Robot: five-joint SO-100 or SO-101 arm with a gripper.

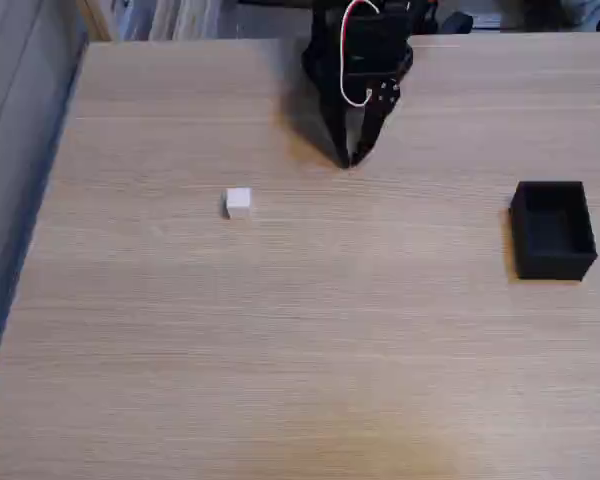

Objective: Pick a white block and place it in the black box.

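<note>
Near the far edge of the table (310, 320), seen from the fixed view, my gripper (348, 158) points down toward the wood, its two dark fingers drawn together at the tips and holding nothing. A white cable (346, 60) loops over my black arm just above them. To the left of my fingertips and a little nearer the camera sits the white block (238, 202), alone on the light wood, well apart from me. Far off to the right stands the black box (553, 229), open at the top, near the table's right side, well away from the block.
</note>
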